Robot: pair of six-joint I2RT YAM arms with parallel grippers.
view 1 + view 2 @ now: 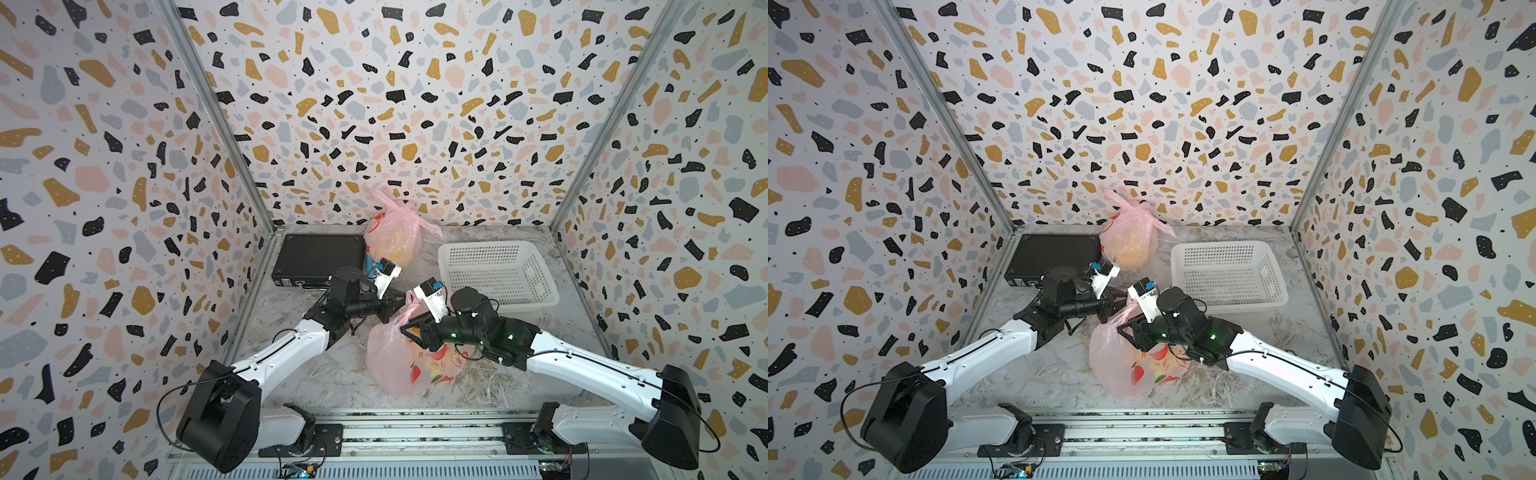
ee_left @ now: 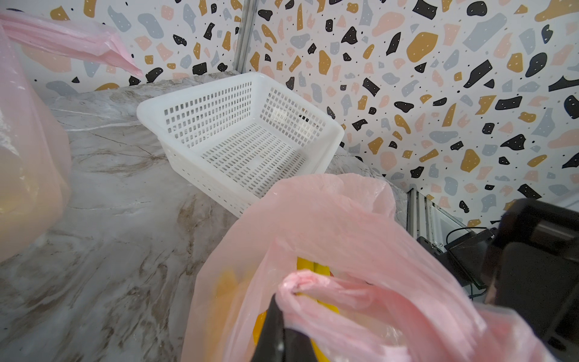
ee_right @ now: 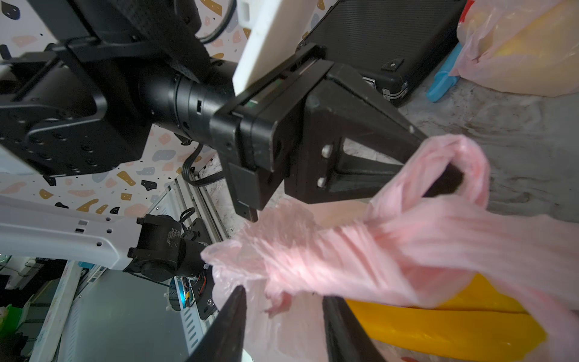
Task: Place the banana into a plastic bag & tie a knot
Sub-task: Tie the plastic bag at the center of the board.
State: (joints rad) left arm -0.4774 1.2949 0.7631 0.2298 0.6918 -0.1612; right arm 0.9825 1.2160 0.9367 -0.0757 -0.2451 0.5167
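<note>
Banana (image 3: 438, 329) inside pink bag (image 1: 390, 365), lower centre in both top views. Left claw (image 1: 401, 299) clamped on handle (image 3: 470, 150) — likely keeps it taut for knot. Right claw (image 3: 283, 296) apart, film between jaws — seems ready for second handle.

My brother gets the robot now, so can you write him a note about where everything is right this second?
Left gripper: shut on one handle of the pink bag, lifting it.
Right gripper: open, jaws on either side of loose bag plastic, apparently not pinching it.
Banana: already inside the bag, which sits mid-table.
Another bag, knotted, stands at the back beside the white basket.
Done: banana bagged.
Left: catch the other handle and tie the knot.
</note>
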